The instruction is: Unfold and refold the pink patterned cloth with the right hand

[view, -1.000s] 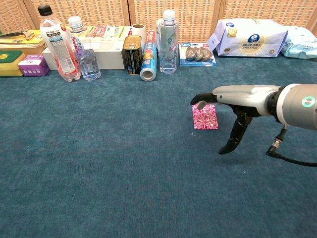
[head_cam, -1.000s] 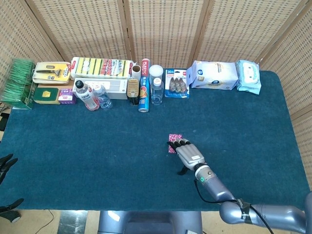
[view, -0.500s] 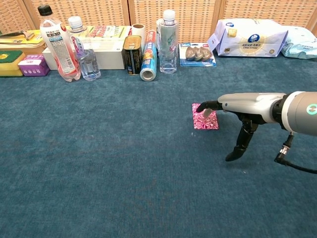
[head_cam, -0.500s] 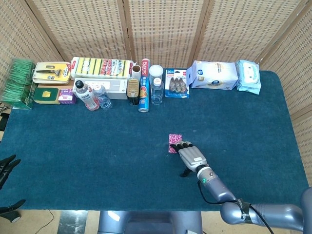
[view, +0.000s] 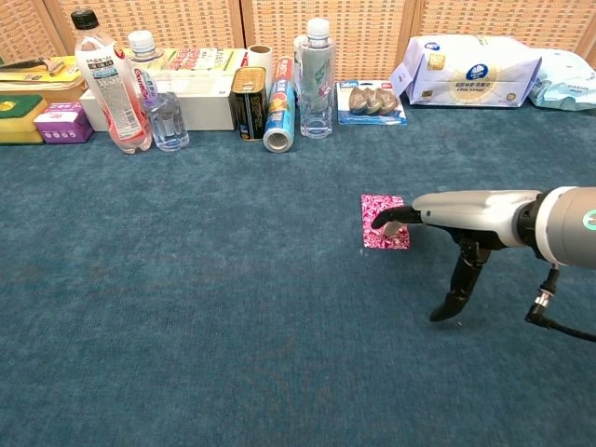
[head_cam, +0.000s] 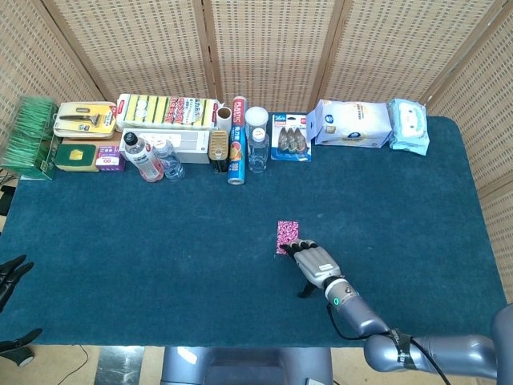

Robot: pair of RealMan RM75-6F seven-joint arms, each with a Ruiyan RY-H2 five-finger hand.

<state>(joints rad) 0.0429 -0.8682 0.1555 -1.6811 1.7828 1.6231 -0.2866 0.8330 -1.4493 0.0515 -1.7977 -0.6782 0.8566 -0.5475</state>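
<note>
Standing here by the table [head_cam: 120,265], and the cloth [head_cam: 287,237] is lying folded into a small pink square out in the open middle, with nothing crowding it. All the other stuff is lining the far edge: a couple of water bottles [view: 110,84], a can [view: 249,102], a foil roll [view: 278,114] lying on its side, a tall clear bottle [view: 316,77], a blister pack [view: 371,101], then two wipe packs [head_cam: 353,123] off toward the right corner, and sponges [head_cam: 164,110] and a green box [head_cam: 28,136] toward the left. None of it is getting in the way, it's all sitting well apart from the cloth. The right hand [view: 466,219] is reaching in flat over the near edge of the cloth, fingers [view: 389,218] stretched out together with the tips on or just above it, thumb hanging down toward the table, not gripping anything. The left hand [head_cam: 11,273] is barely peeking in at the left edge, can't tell what its fingers are doing. The table is wearing dark teal carpet-like cover, and woven wicker screens [head_cam: 264,48] are standing behind it.
</note>
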